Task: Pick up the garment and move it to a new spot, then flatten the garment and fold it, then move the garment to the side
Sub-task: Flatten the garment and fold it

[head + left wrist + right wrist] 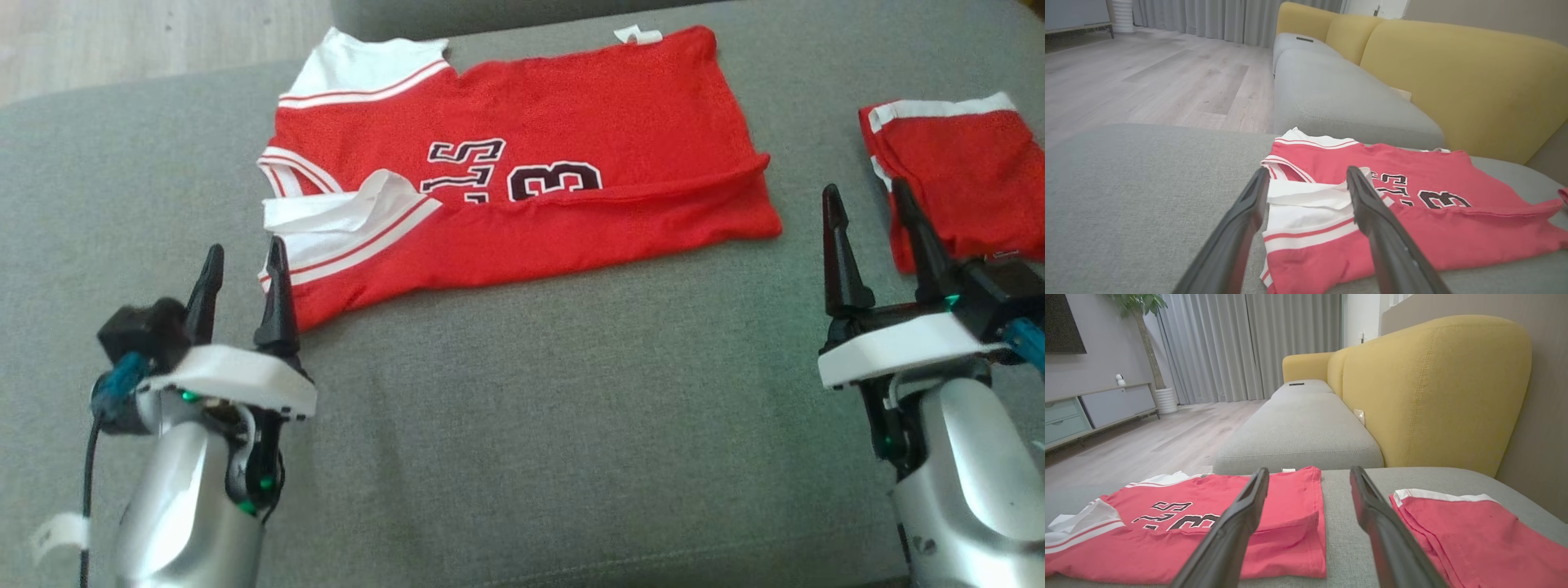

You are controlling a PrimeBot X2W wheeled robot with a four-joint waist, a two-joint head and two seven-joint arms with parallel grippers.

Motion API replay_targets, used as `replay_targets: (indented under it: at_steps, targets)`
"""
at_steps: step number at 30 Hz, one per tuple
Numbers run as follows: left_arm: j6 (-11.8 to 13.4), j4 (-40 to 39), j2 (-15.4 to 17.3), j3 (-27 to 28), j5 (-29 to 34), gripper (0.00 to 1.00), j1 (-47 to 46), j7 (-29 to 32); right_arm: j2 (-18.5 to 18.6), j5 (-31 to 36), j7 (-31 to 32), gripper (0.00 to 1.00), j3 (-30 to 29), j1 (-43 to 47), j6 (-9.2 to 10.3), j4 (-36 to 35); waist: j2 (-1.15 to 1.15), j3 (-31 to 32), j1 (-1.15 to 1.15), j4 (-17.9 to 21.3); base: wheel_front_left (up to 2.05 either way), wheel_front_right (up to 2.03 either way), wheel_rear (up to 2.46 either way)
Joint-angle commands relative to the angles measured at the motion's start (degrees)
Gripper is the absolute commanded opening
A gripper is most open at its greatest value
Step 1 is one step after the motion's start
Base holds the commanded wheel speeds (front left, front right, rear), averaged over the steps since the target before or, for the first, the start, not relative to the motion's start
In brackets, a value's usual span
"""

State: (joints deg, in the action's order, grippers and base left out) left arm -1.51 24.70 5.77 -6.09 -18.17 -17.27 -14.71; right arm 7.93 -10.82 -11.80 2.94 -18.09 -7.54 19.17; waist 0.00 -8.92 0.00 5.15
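A red garment point(522, 188) with white sleeves and black numbers lies spread on the grey cushion point(522, 408), its near long edge folded over. The left wrist view has the garment point(1412, 212) just ahead of the fingers, and the right wrist view has the garment point(1208, 522) at the left. My left gripper point(242, 261) stands open beside the garment's near left sleeve, holding nothing. My right gripper point(867, 200) stands open to the right of the garment's hem, empty too.
A second folded red piece point(955, 171) with white trim lies at the cushion's right, close behind my right gripper, and shows as the folded piece point(1474, 535) in the right wrist view. Yellow backrests point(1433, 388) rise past the far edge. More grey seats point(1339, 94) and wooden floor point(1147, 81) lie to the left.
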Motion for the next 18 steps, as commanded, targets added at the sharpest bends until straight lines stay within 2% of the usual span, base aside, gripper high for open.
replay_targets:
  at_steps: [1, 13, 18]
  targets:
    - [0.4, -0.6, 1.3, 2.2, 0.6, 1.00, -3.4, -0.3, -0.1, 0.5, 0.2, 1.00, 0.8, -1.5, 0.05, -2.3, 0.00, -0.6, 0.00, 0.4, 0.00, 0.00, 0.00]
    - [2.4, 16.6, 4.5, -0.4, 4.2, 1.00, -10.4, 4.5, -0.5, 0.5, 2.1, 1.00, 2.1, -1.6, 0.05, -5.3, 0.00, -3.9, 0.00, 2.4, 0.00, 0.00, 0.00]
    - [2.0, 21.6, 5.3, -1.4, 4.4, 1.00, -12.3, 6.8, -0.6, 0.3, 2.2, 1.00, 2.5, -1.9, 0.05, -5.5, 0.00, -4.5, 0.00, 3.3, 0.00, 0.00, 0.00]
